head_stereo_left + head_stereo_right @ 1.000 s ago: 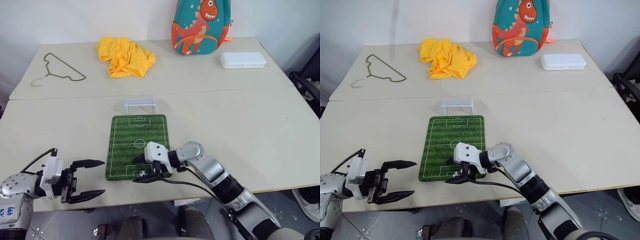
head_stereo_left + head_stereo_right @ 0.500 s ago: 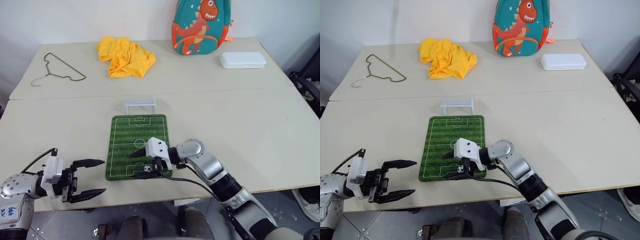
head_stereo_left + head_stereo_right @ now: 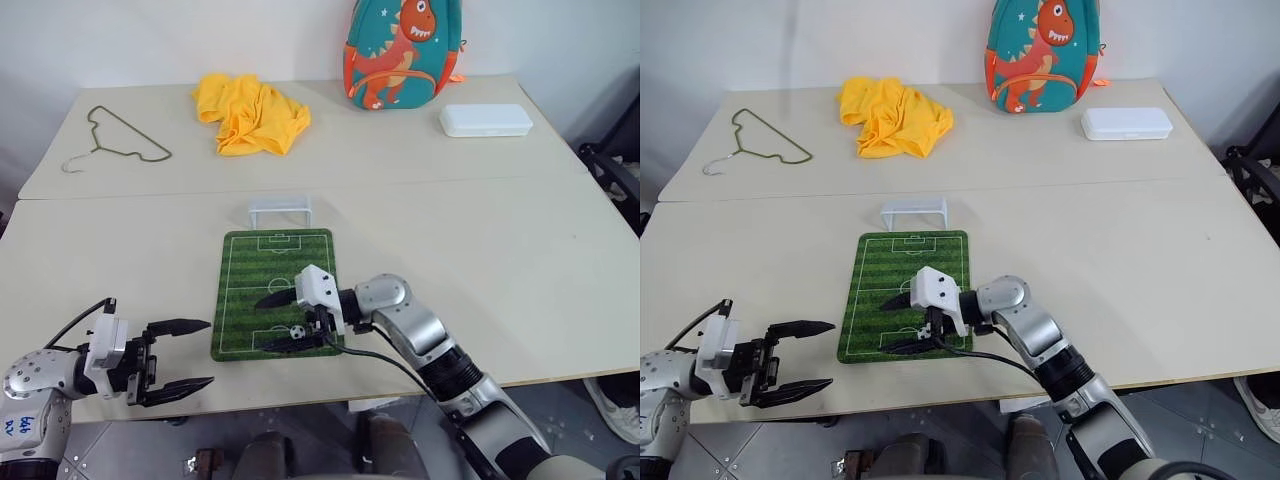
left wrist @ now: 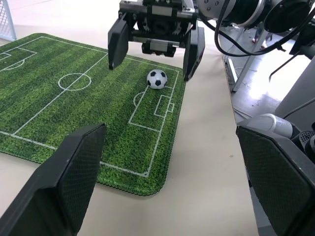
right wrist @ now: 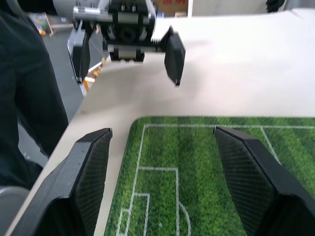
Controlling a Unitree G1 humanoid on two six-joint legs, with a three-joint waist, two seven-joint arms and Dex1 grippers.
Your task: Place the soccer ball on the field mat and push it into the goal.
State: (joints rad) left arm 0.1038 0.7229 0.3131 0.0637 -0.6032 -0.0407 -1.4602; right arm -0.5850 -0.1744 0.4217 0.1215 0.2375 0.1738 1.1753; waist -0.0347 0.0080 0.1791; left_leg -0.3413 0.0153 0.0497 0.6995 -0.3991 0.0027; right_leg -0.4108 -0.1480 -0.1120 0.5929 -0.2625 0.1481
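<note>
Right claw [image 3: 283,320] has lifted, jaws wide and empty; ball [image 3: 297,331] sits released on mat [image 3: 250,290]. Next: push toward goal [image 3: 279,209] at 12 o'clock. Left claw [image 3: 185,356] open, idle.

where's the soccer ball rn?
On the field mat at its near end, the soccer ball lies free between the open right gripper fingers, far from the goal.

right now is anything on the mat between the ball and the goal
Nothing visible. The soccer ball sits at the near end of the field mat; the green towards the goal is bare. The right gripper hangs open over the ball.
</note>
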